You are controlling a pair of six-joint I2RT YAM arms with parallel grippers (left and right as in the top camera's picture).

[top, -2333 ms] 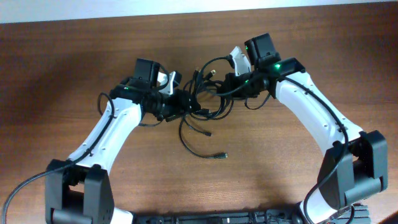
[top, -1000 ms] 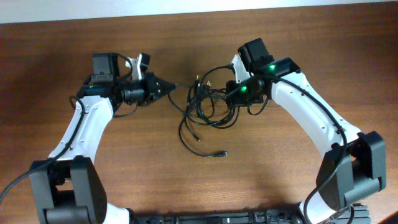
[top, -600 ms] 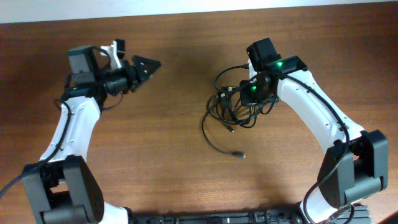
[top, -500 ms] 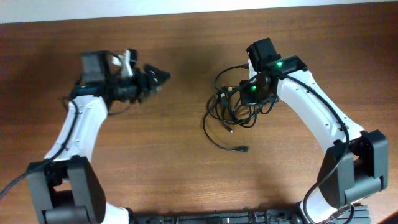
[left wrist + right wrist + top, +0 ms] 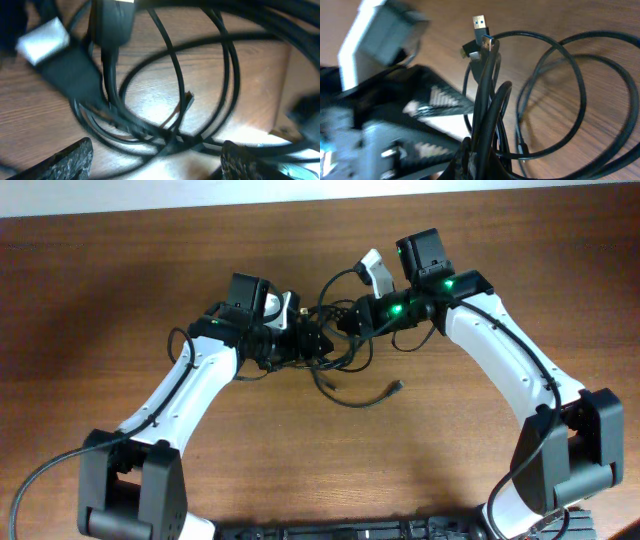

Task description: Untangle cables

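- On the wooden table, seen from overhead, we found the left gripper at the 9 o'clock side of the tangle, with its fingers spread well apart.
- Between those fingers, in the left wrist view, we saw loops of the cables hanging above the wood, not pinched. A silvery plug showed blurred at 10 o'clock.
- At 2 o'clock of the tangle, the right gripper was closed, clamped on a bunch of cable strands. In its wrist view a USB plug stood at 12 o'clock above that bunch.
- At 5 o'clock of the tangle, one loose cable end lay on the table, apart from both grippers.
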